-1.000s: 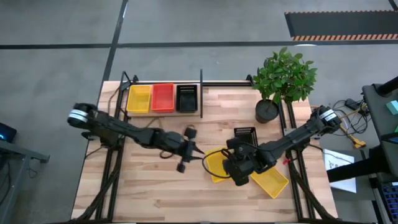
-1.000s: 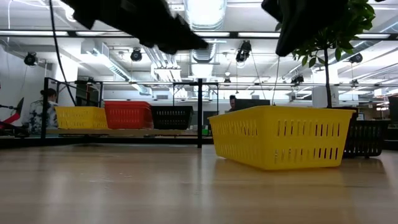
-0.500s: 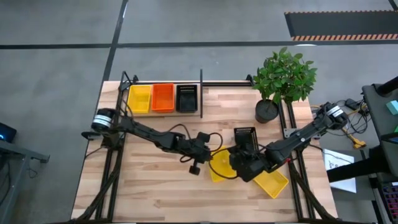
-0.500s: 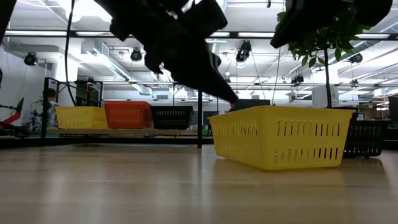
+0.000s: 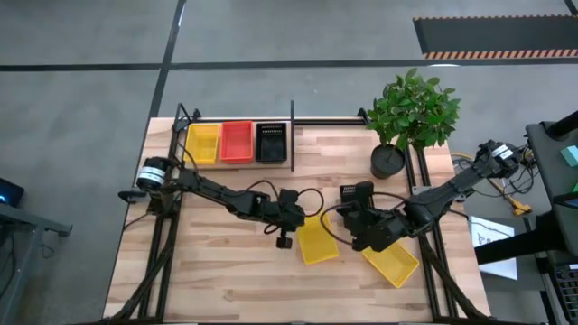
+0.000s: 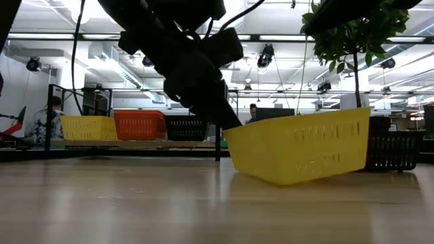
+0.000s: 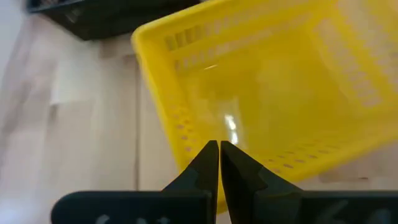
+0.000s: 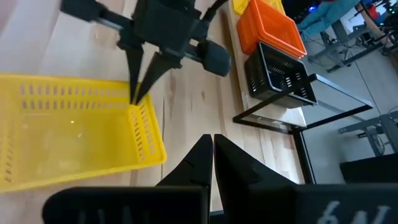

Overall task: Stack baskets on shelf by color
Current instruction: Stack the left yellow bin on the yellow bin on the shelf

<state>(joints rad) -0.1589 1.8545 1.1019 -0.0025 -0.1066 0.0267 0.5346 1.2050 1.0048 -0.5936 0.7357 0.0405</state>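
From above, the left gripper (image 5: 296,224) pinches the wall of a yellow basket (image 5: 318,241) lying well in front of the shelf (image 5: 237,162). Only the low view shows this basket tilted. The right gripper (image 5: 354,219), fingers pressed together, hovers beside it.

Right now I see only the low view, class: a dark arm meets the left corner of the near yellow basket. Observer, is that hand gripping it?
Observer: Yes. The right wrist view shows the left hand shut on the rim of the yellow basket, at a corner.
Operator: And the right hand?
Observer: Its own wrist view shows the right hand shut and holding nothing.
Operator: Is anything hidden behind that basket?
Observer: The high view shows a second yellow basket lying on the table beside it, on the right arm's side.
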